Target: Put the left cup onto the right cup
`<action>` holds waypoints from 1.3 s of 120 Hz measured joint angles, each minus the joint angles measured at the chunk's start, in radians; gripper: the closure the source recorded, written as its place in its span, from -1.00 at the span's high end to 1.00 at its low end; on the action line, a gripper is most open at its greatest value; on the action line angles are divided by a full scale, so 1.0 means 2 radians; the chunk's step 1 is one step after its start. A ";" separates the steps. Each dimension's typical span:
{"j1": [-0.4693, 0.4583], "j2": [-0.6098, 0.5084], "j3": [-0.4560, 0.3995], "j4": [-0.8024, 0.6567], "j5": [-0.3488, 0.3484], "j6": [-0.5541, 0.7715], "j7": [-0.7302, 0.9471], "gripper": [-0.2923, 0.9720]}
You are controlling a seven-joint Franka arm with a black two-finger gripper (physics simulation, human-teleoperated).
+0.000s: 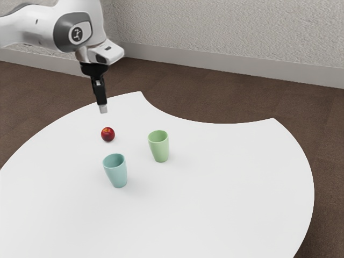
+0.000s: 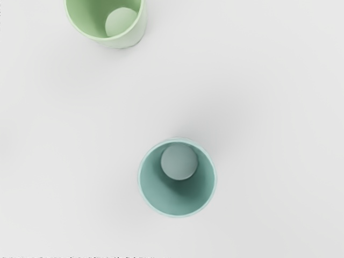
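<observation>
Two cups stand upright and apart on the white table. The teal cup is toward the exterior view's left and nearer the front; the green cup stands to its right and a little farther back. My gripper hangs in the air above the table's back left part, well above and behind both cups, pointing down and holding nothing. In the wrist view I look down into the teal cup, with the green cup farther off.
A small red apple lies on the table just below my gripper, behind the teal cup and left of the green one. The table's curved back edge runs close behind my gripper. Dark floor surrounds the table.
</observation>
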 joint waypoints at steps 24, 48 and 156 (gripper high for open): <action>0.007 0.003 0.001 -0.051 -0.010 0.023 -0.001 0.54; 0.028 0.014 0.002 -0.113 -0.011 0.078 -0.001 0.54; 0.041 0.113 0.002 -0.150 0.009 0.245 -0.004 0.14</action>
